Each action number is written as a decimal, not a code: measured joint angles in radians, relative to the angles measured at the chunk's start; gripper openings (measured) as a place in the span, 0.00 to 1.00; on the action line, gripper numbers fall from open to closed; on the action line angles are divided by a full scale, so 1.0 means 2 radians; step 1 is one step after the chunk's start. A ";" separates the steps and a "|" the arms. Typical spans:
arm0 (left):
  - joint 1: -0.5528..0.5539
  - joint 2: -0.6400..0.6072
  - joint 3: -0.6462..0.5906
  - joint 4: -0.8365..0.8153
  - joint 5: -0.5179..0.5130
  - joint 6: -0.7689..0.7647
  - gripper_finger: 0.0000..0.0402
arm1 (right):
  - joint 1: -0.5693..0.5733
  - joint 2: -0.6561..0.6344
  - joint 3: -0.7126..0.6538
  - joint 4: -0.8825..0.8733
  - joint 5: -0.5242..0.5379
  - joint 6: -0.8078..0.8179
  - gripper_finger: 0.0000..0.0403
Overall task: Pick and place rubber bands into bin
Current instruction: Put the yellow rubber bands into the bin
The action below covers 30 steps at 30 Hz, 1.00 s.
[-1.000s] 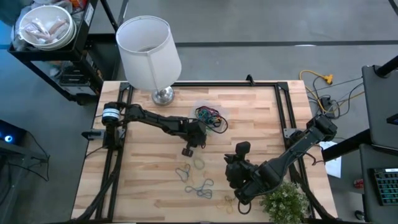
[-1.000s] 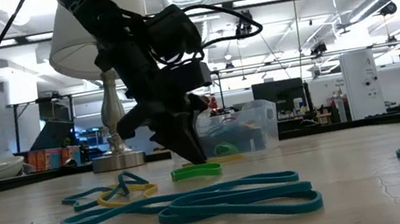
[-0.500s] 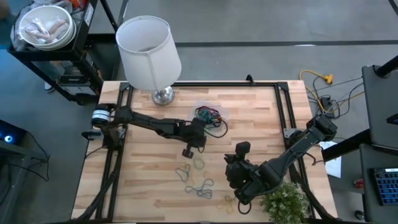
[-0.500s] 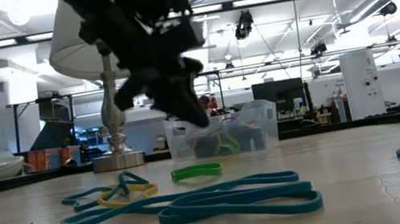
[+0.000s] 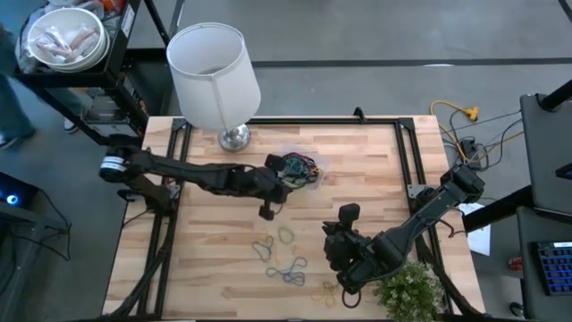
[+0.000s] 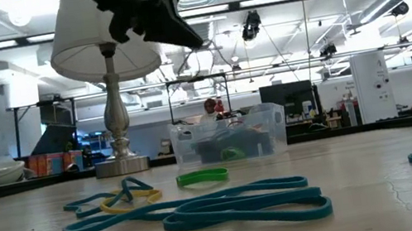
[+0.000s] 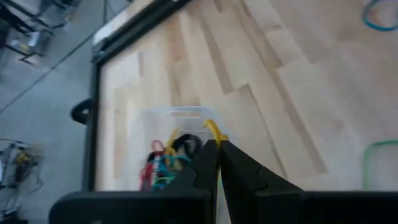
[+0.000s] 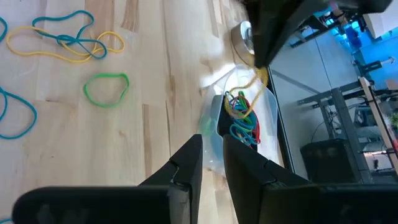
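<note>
The left end effector [image 7: 216, 149] has risen off the surface [image 5: 357, 161] and swung toward 12 o'clock, now above the bin's [image 5: 299, 167] near edge, clenched on a yellow band [image 7: 214, 129]. Release looks next. Loose rubber bands [image 5: 284, 259] remain at 6 o'clock. The right end effector [image 8: 211, 146] waits at 5 o'clock, slightly parted and empty.

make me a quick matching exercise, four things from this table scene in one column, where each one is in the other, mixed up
Things:
1. yellow rubber band
2. clear square plastic bin
3. green rubber band loop
4. white drum lampshade lamp

Places:
A. flat on the wooden table
B. far left corner of the table
C. pinched in the left gripper
D. mid table, holding coloured bands

Pairs: 1-C, 2-D, 3-A, 4-B
</note>
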 joint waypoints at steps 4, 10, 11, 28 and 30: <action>0.015 -0.006 -0.002 0.017 0.000 0.013 0.00 | 0.000 0.000 0.000 0.000 0.000 0.000 0.15; 0.046 0.014 -0.004 0.052 0.001 0.022 0.00 | 0.000 0.000 0.000 0.000 0.000 0.000 0.15; 0.051 0.021 -0.004 0.058 0.001 0.023 0.00 | 0.000 0.000 0.000 0.000 0.000 0.000 0.15; 0.102 0.089 -0.004 0.091 0.002 0.010 0.00 | 0.000 0.000 0.000 0.000 0.000 0.000 0.15; 0.102 0.089 -0.004 0.093 0.002 0.010 0.00 | 0.000 0.000 0.000 0.000 0.000 0.000 0.15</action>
